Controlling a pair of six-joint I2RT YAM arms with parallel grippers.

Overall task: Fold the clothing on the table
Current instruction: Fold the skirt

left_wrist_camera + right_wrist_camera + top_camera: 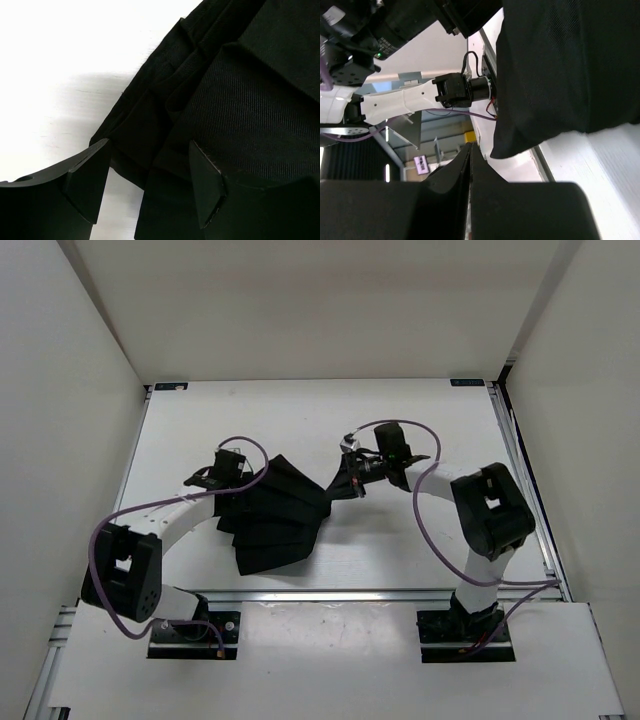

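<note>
Left jaws: partway open astride clothing (272, 528) edge, ten o'clock, gripping nothing. Right jaws: pressed shut by two-o'clock corner; cannot tell whether holding it.

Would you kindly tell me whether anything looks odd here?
The right gripper is shut, yet in its wrist view the corner of the clothing hangs beside the fingers, not visibly between them, so the grasp may have missed. The garment lies askew in pleat-like folds on the table.
</note>
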